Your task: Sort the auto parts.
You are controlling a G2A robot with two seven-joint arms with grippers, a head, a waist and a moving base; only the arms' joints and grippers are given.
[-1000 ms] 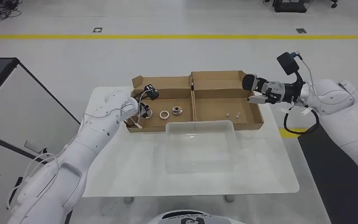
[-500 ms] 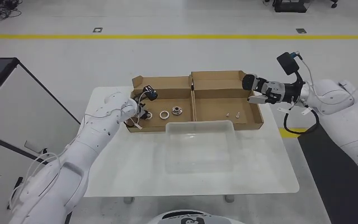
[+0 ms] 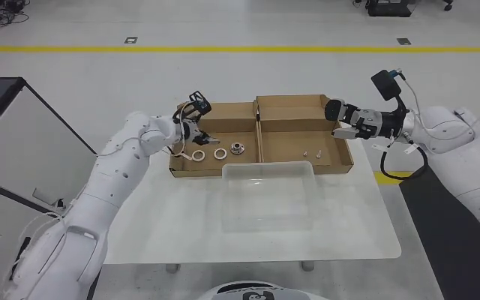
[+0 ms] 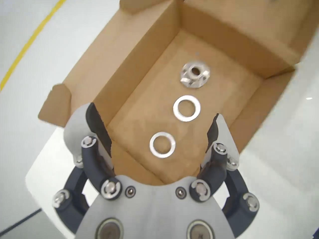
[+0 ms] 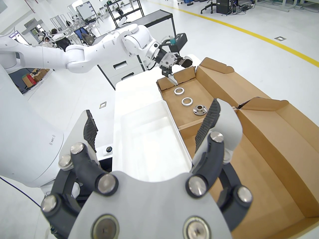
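Left gripper (image 4: 154, 111), spread open and empty, hovers above the nearest washer (image 4: 162, 144) lying flat in the cardboard box's (image 4: 139, 58) left compartment, upper left of centre in the top view; best raise it straight up, clear of the box wall.

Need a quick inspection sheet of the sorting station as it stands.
Surface: white table.
Job's things: cardboard box, two compartments; one holds two washers and a flanged nut, the other small fasteners; clear bin beside it.
Clutter: nothing seen.
Hands: left hand open over the washers' end; right hand open at the opposite end.
Cables: black cable loops off the right arm.
Surroundings: yellow floor line, cabinet beside table.
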